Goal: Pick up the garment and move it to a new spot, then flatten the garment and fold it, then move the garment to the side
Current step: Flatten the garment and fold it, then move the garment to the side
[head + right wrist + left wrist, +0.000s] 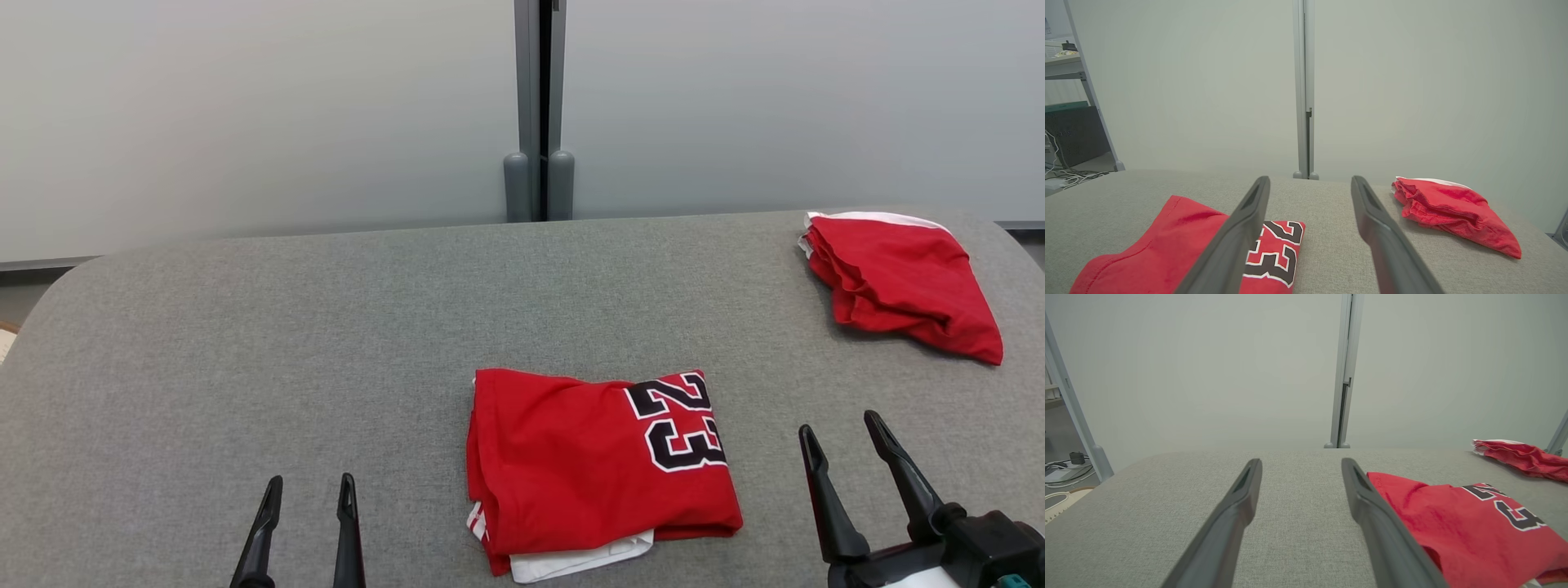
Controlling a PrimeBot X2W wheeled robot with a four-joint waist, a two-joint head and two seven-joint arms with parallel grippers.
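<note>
A grey cloth-covered table [204, 367] stands before pale wall panels [245, 122]. The left gripper [311, 480] at seven o'clock and the right gripper [839, 423] at four o'clock both hover over the table with fingers spread apart, holding nothing. Between them, at six o'clock, lies the red jersey [588, 465], numbered 23. It is apart from both grippers and folded into a compact rectangle, with a white layer peeking out at its near edge. A second red garment [898, 286] sits bunched at two o'clock, near the table's far right edge. The fold looks finished, so probably only the move to the side is left.
</note>
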